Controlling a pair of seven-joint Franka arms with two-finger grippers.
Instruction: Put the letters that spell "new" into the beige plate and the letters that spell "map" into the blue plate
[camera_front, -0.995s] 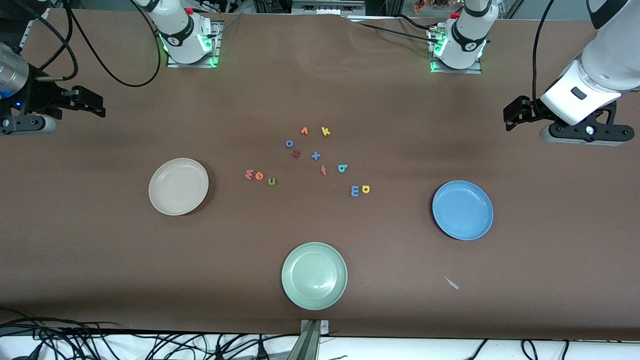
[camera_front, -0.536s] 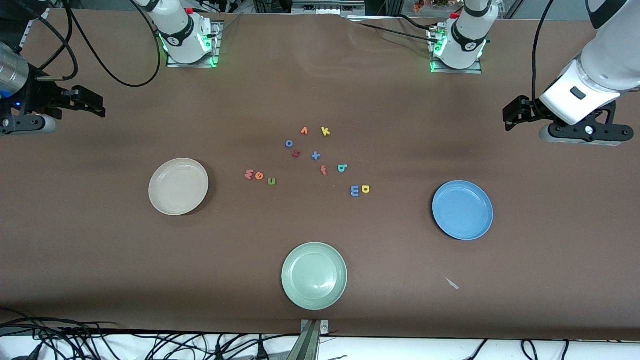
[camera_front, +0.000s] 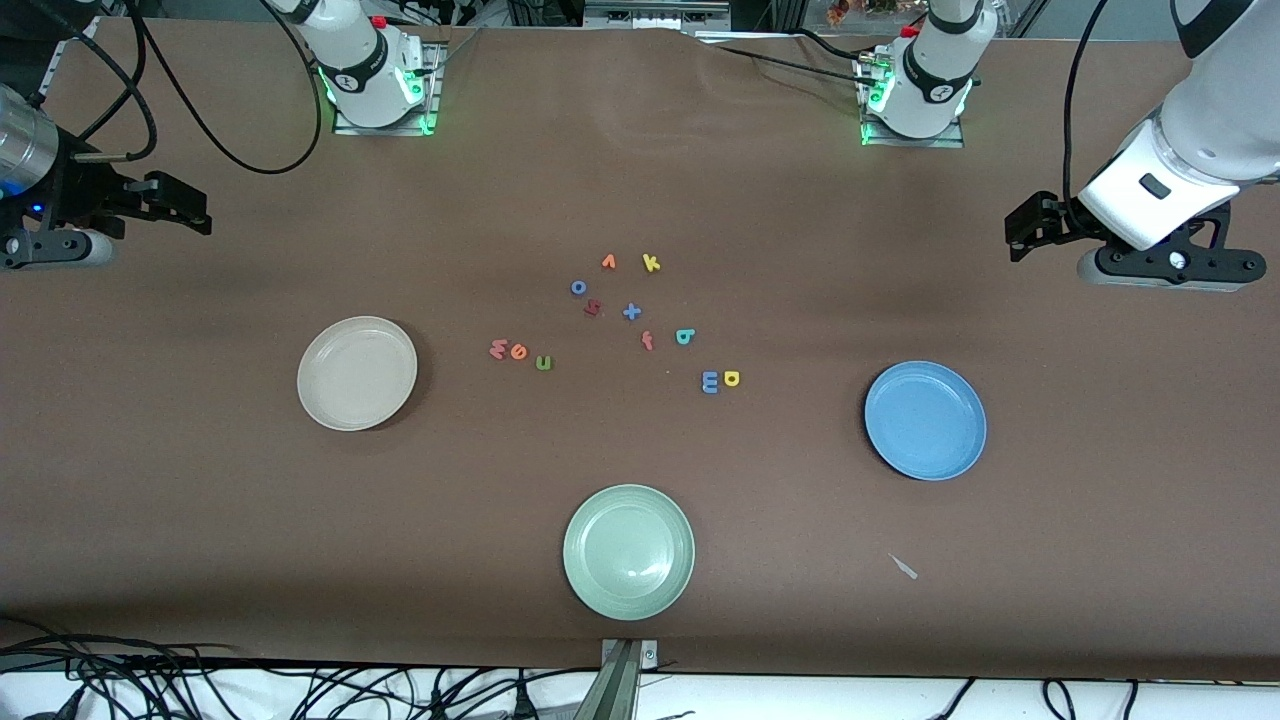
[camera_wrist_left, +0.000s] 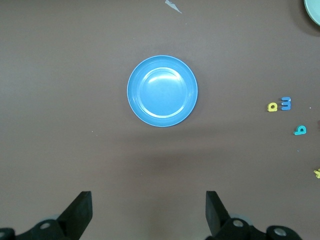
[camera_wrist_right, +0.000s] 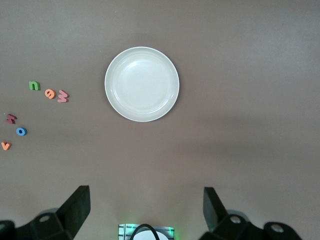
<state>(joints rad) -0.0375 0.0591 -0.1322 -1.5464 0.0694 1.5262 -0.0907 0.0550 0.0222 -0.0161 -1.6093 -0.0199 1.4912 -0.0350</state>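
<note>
The salmon-pink w (camera_front: 497, 349), orange e (camera_front: 518, 351) and green n (camera_front: 544, 363) lie in a row on the table beside the beige plate (camera_front: 357, 373). The dull blue m (camera_front: 710, 381) and yellow a (camera_front: 732, 378) lie side by side, with the teal p (camera_front: 685, 337) just farther back. The blue plate (camera_front: 925, 420) sits toward the left arm's end. Both plates hold nothing. My left gripper (camera_front: 1030, 228) hangs open high over the table's end, looking down on the blue plate (camera_wrist_left: 162, 91). My right gripper (camera_front: 185, 205) hangs open over the other end, above the beige plate (camera_wrist_right: 142, 84).
A pale green plate (camera_front: 628, 551) stands near the table's front edge. Spare letters lie in the middle: orange v (camera_front: 608, 262), yellow k (camera_front: 651, 263), blue o (camera_front: 578, 287), a blue cross (camera_front: 631, 312), red f (camera_front: 647, 341). A small scrap (camera_front: 904, 567) lies near the blue plate.
</note>
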